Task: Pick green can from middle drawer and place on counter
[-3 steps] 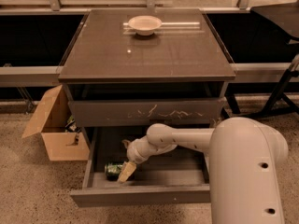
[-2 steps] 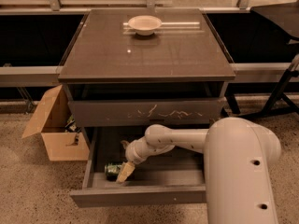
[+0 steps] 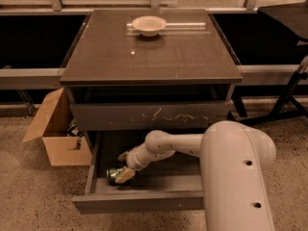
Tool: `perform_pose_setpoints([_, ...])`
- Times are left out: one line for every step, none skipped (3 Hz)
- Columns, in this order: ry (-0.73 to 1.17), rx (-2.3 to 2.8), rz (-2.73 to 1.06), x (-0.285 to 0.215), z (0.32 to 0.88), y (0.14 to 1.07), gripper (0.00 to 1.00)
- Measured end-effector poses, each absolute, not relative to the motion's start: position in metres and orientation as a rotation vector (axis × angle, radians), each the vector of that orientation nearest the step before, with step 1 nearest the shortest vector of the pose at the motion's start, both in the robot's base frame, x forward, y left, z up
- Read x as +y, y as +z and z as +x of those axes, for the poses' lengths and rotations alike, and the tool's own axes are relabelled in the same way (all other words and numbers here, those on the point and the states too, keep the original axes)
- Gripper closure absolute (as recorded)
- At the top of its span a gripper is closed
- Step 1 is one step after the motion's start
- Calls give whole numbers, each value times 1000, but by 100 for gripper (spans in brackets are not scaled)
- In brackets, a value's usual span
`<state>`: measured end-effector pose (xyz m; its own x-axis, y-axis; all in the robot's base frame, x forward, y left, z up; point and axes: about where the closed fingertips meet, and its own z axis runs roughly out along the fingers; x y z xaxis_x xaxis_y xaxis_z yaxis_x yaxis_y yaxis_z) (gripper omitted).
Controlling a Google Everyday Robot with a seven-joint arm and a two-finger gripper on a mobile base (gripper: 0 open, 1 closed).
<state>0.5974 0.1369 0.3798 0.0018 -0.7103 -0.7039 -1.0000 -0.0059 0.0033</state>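
The middle drawer (image 3: 144, 203) is pulled out at the bottom of the cabinet. The green can (image 3: 113, 173) lies on its side in the drawer's left front part. My gripper (image 3: 124, 165) reaches down into the drawer from the right and is open, with one tan finger (image 3: 126, 175) right against the can's right end and the other finger (image 3: 123, 156) behind it. The can rests on the drawer floor. The counter (image 3: 154, 57) is the glossy dark top above. My arm's large pale body fills the lower right.
A white bowl (image 3: 149, 24) sits at the counter's back middle beside a pale strip (image 3: 187, 26). A closed drawer front with pale scratches (image 3: 149, 115) overhangs the open drawer. An open cardboard box (image 3: 53, 129) stands on the floor to the left. Black stand legs (image 3: 288, 100) are at the right.
My gripper has shifted slightly left, closer against the can. The can has stayed on the drawer floor.
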Motion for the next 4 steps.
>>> perform_pose_setpoints([736, 1755, -1780, 142, 597, 375, 59])
perform_pose_setpoints([740, 1739, -1795, 147, 595, 375, 84])
perform_pose_setpoints([740, 1633, -1783, 134, 583, 406, 100])
perform_pose_setpoints([748, 1506, -1742, 105, 570, 443, 100])
